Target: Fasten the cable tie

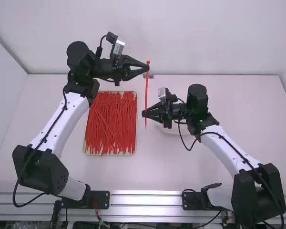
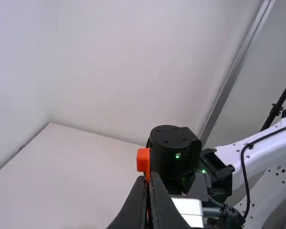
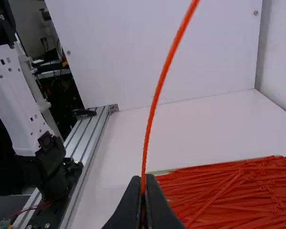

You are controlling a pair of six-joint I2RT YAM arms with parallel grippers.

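Left gripper (image 1: 146, 69): clamped on upper end of thin red plastic cable tie (image 1: 146, 93)
Right gripper (image 1: 144, 113): pinching its lower end

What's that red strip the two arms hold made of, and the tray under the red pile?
The cable tie looks like smooth plastic: it bows softly without creasing. The tray may be wood or fibreboard: its thin rim looks pale tan and dull.

White matte worktop (image 1: 238, 95), plain white back wall (image 1: 195, 28) meeting it at a straight seam, white side panel (image 1: 2, 71) on the left, silver slotted aluminium rail (image 1: 148, 198) along the near edge, grey metal corner strip (image 2: 238, 62), soft even light
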